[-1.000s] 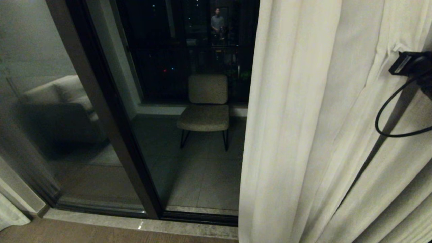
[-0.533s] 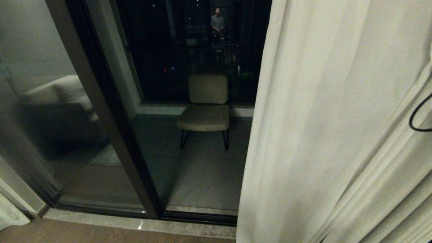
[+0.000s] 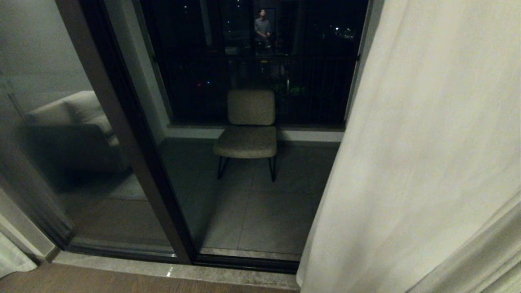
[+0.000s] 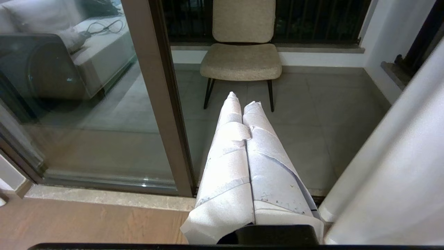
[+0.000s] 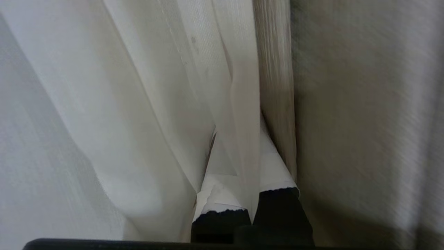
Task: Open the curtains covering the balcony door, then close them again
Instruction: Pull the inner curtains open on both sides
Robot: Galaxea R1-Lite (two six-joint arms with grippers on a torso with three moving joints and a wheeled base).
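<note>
The right-hand panel of the cream curtains [image 3: 431, 162] hangs at the right of the head view, its edge drawn aside. The balcony door [image 3: 134, 171] shows its dark frame and bare glass across the left and middle. My right gripper [image 5: 244, 142] is outside the head view. In its wrist view the white-taped fingers [image 5: 215, 194] are shut on a vertical fold of the curtain [image 5: 104, 104]. My left gripper [image 4: 242, 99] is shut and empty, held low and pointing at the door glass, with the curtain [image 4: 399, 180] beside it. A sliver of another panel [image 3: 10, 260] shows at bottom left.
Behind the glass a beige chair [image 3: 249, 130] stands on the tiled balcony before a dark railing [image 3: 309, 89]. A person [image 3: 262, 26] and a sofa [image 3: 69, 122] are reflected in the glass. A stone threshold [image 3: 163, 270] meets the wooden floor [image 3: 81, 283].
The curtain's edge has slid to the right, uncovering more glass and the railing. My right arm and its cable have left the head view at the right. The left arm has not moved.
</note>
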